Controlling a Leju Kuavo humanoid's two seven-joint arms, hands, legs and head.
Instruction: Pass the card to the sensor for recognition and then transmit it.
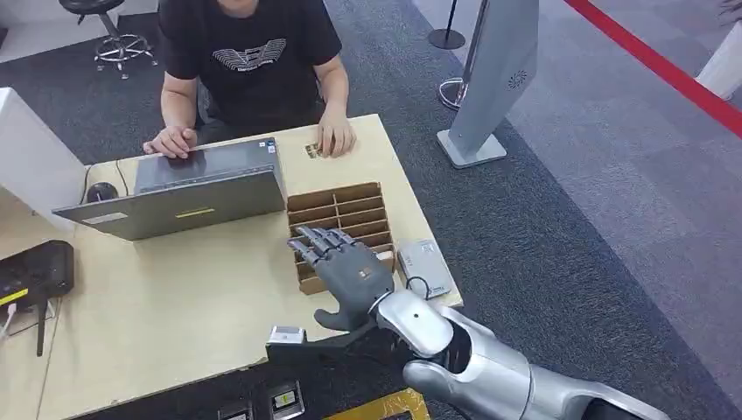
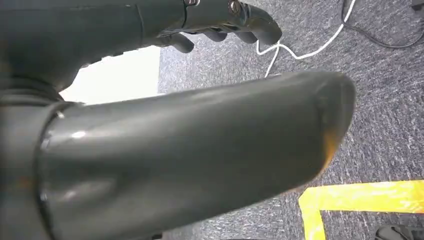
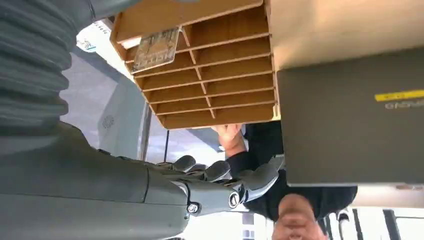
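The right robot hand hovers over the slotted box on the worktop, fingers spread, holding nothing. A card lies in a box slot beneath it. The sensor sits just beside it. The left robot hand hangs over carpet, fingers extended, empty.

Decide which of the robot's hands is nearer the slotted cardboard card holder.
Right. The right hand hovers open directly over the card holder on the table. The left hand hangs low beside the body above the carpet.
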